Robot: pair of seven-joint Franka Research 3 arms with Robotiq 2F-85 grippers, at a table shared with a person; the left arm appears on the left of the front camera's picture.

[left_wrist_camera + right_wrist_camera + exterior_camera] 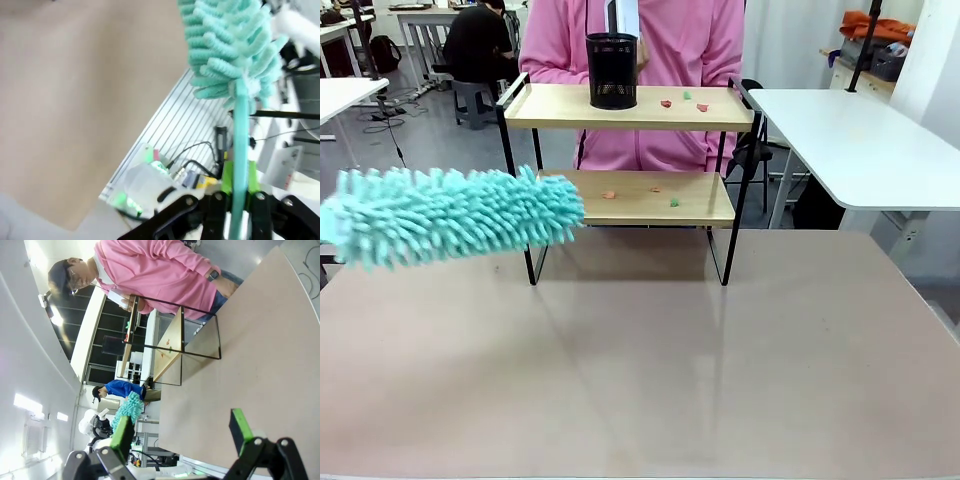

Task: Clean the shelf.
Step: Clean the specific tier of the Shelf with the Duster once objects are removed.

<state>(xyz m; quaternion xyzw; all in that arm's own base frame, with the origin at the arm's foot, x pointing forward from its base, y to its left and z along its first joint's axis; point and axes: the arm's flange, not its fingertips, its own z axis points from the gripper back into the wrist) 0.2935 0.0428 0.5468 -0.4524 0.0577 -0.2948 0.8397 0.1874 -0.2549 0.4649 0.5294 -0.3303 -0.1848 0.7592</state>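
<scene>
1. Teal duster (450,218): your left gripper (239,180) is clamped tight on its handle, and the fluffy head hangs at the left end of the lower board.
2. Your right gripper (181,429) stands wide and holds nothing.
3. The shelf (560,108) stands at the middle of the desk's (640,360) far edge, with the person just behind it.
4. By my reading nothing is swept yet. Red and green scraps (685,99) lie on the top board, right of the black mesh pot (612,70). Orange and green bits (610,195) lie on the lower board. Both boards are left for you.
5. No brand or writing can be read; the white tag (287,167) seen from the left wrist is too blurred.
</scene>
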